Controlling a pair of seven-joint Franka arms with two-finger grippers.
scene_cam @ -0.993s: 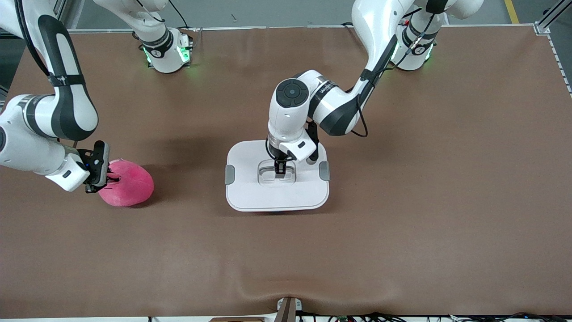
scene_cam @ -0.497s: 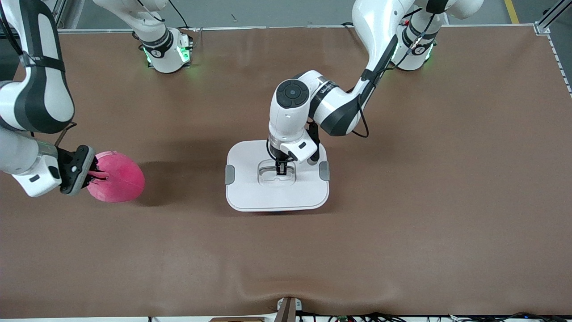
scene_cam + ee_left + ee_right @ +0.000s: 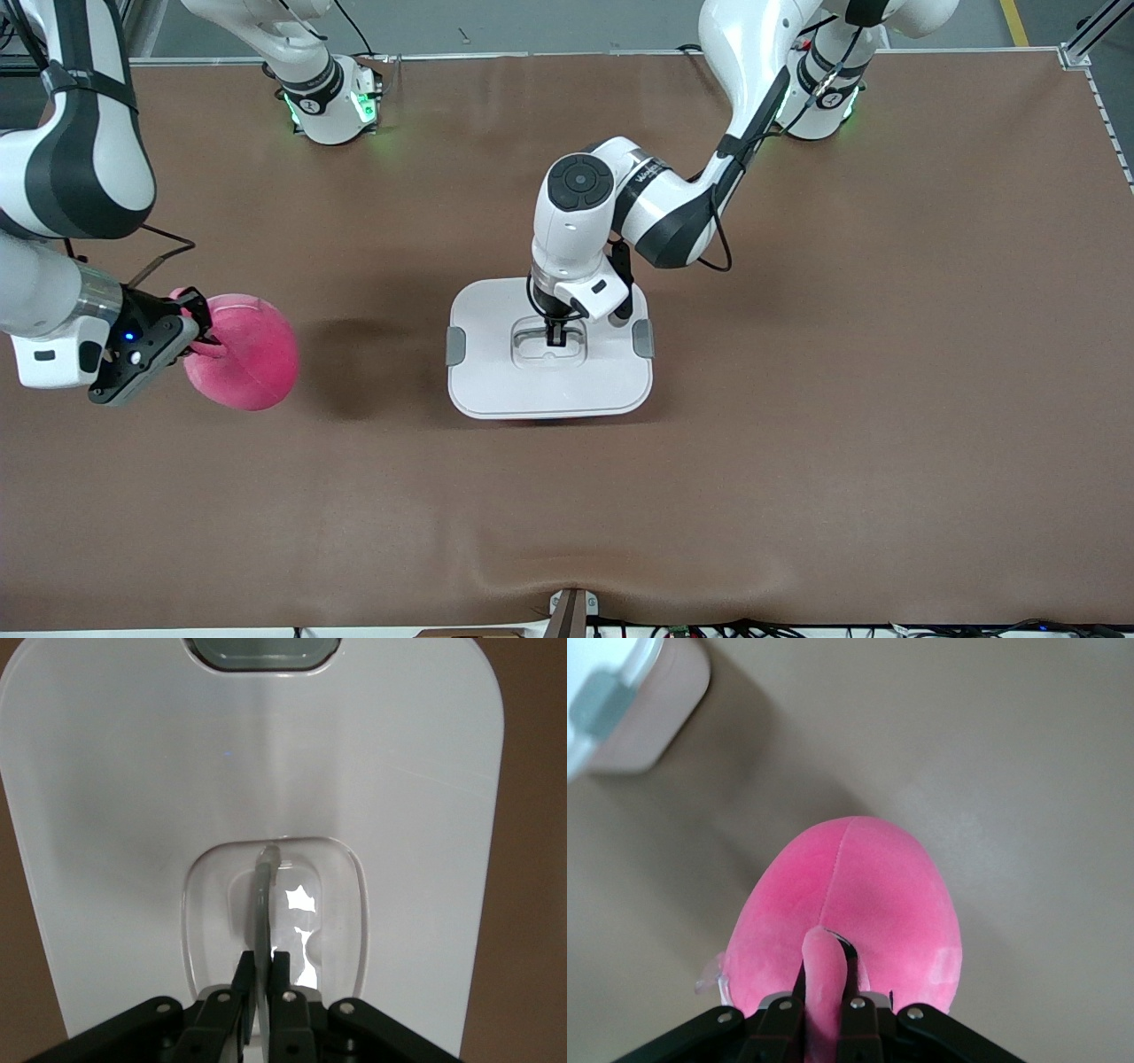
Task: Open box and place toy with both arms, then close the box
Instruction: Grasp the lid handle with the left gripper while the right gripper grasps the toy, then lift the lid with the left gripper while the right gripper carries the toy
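The left arm (image 3: 673, 213) reaches from its base down to the middle of the table, elbow bent, wrist pointing straight down over the box (image 3: 549, 350). The left gripper (image 3: 556, 335) sits in the recessed handle well of the white lid (image 3: 266, 771), its fingers (image 3: 257, 979) pinched together on the thin upright handle tab (image 3: 263, 904). The lid lies flat on the box, with a grey clip (image 3: 454, 346) at the end toward the right arm and another (image 3: 643, 338) at the end toward the left arm.

The right arm (image 3: 71, 168) comes in over its own end of the table, forearm angled low and wrist turned sideways. The right gripper (image 3: 199, 332) is clamped on a small plush nub (image 3: 824, 961) of the toy (image 3: 241, 353) — the pink blob hangs from the fingers, lifted clear of the brown table (image 3: 797, 443); its shadow falls on the cloth between it and the box.

Toy and box are well apart, with bare cloth between them. In the right wrist view a corner of the pink tub (image 3: 651, 713) shows under the lid's edge. The table runs wide and open toward the front camera and toward the left arm's end; the cloth ripples slightly at the edge nearest that camera.
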